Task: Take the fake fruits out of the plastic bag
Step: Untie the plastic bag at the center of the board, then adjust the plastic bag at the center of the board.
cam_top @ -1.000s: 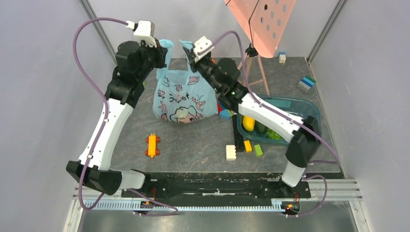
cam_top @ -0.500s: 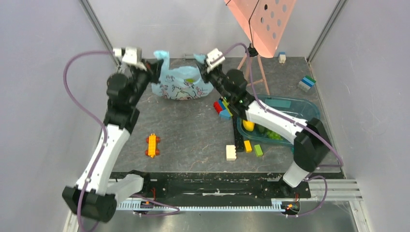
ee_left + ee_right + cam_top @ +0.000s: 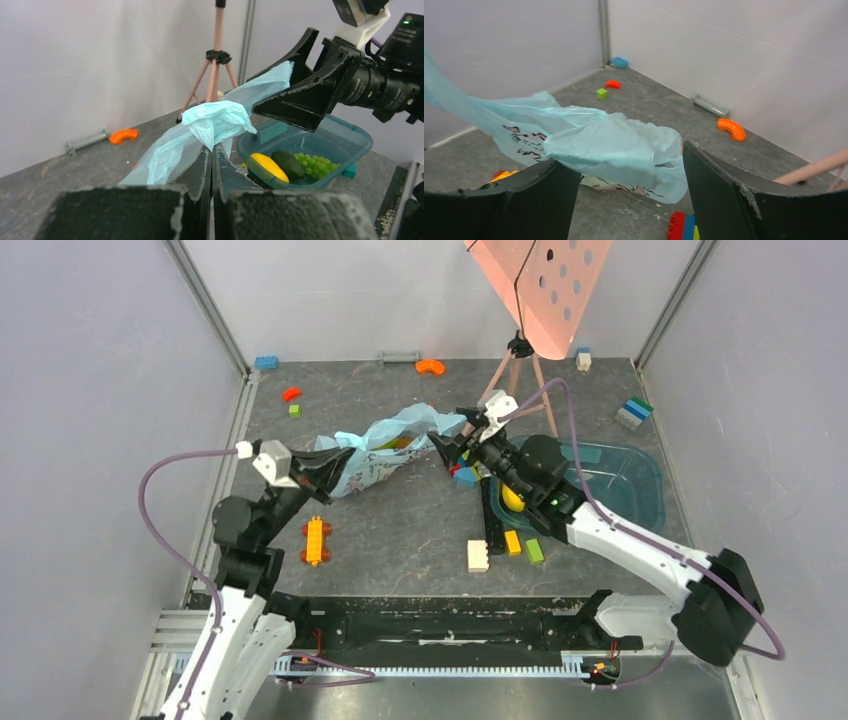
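Lowered and drawn nearer since the earlier frame, the plastic bag [image 3: 385, 452] lies strung mid-table between left gripper [image 3: 335, 462], jaws pinching one end, and right gripper [image 3: 447, 438], jaws spread about the other; emptying appears underway, next likely needing a re-grip and upending.

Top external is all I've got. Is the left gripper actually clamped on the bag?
Observer: Yes. Left wrist view shows the left gripper shut, pinching the plastic bag.
Operator: Right one?
Observer: Open. Right wrist view shows the right gripper spread wide, with the bag lying in the gap unpinched.
Operator: Tub contents?
Observer: The teal tub holds a yellow fruit, a dark green fruit and green grapes.
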{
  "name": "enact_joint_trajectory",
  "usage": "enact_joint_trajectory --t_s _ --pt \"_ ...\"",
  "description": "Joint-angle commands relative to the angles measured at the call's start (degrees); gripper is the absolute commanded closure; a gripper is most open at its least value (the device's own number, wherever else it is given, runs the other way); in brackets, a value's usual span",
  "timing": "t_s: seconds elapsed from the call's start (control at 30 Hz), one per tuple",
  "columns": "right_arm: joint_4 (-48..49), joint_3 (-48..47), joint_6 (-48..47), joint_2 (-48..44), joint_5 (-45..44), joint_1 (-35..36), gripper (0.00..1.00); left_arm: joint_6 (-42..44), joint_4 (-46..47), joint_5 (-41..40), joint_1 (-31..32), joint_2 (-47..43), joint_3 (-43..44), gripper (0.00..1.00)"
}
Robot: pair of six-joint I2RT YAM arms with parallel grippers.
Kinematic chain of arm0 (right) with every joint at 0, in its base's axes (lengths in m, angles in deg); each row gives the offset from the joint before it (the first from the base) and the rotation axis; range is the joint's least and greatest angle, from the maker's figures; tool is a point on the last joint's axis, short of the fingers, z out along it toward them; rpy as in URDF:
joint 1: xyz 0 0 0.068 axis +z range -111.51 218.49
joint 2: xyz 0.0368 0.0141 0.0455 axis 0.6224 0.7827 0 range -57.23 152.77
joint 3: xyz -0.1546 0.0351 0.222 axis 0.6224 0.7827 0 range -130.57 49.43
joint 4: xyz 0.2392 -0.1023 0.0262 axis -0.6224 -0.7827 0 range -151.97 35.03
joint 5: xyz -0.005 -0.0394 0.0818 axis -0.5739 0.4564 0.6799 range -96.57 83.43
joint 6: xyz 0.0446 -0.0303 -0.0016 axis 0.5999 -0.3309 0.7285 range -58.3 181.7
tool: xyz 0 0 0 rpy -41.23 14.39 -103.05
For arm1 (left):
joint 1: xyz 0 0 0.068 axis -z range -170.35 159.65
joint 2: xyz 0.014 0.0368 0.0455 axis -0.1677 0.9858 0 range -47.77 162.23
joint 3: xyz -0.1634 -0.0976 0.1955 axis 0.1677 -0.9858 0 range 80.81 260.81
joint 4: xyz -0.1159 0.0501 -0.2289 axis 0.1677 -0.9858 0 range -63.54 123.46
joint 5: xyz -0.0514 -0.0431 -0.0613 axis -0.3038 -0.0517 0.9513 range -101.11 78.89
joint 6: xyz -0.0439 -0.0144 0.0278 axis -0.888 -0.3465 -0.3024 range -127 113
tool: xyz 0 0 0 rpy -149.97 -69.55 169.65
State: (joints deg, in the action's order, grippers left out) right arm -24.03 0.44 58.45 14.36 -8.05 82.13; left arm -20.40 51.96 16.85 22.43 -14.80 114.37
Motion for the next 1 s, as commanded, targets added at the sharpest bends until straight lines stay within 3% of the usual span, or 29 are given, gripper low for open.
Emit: enact_joint_trajectory --t_s 0.0,0.3,0.5,0.73,0.97 --pt "-7.95 -3.73 3.16 -5.34 11.79 0.09 0.24 0.49 0.17 4.75 0.14 -4.9 -1.49 0.98" --pt "-20.43 -20.69 9.95 -4.71 19.95 0.83 0.24 2.12 -5.18 5.17 0.14 -11.62 -4.45 0.98" --pt "-23.03 -26.29 14.23 -1.55 22.44 1.58 0.27 1.87 -6.17 4.93 0.14 -14.41 -6.17 0.98" --pt "-30.56 -31.48 14.36 6.8 24.99 6.31 0.66 3.03 -7.87 4.51 0.14 -16.48 -6.72 0.98" --pt "-39.77 -32.46 12.78 14.37 13.5 11.45 0.99 4.04 -8.67 5.26 0.14 -17.91 -6.77 0.98"
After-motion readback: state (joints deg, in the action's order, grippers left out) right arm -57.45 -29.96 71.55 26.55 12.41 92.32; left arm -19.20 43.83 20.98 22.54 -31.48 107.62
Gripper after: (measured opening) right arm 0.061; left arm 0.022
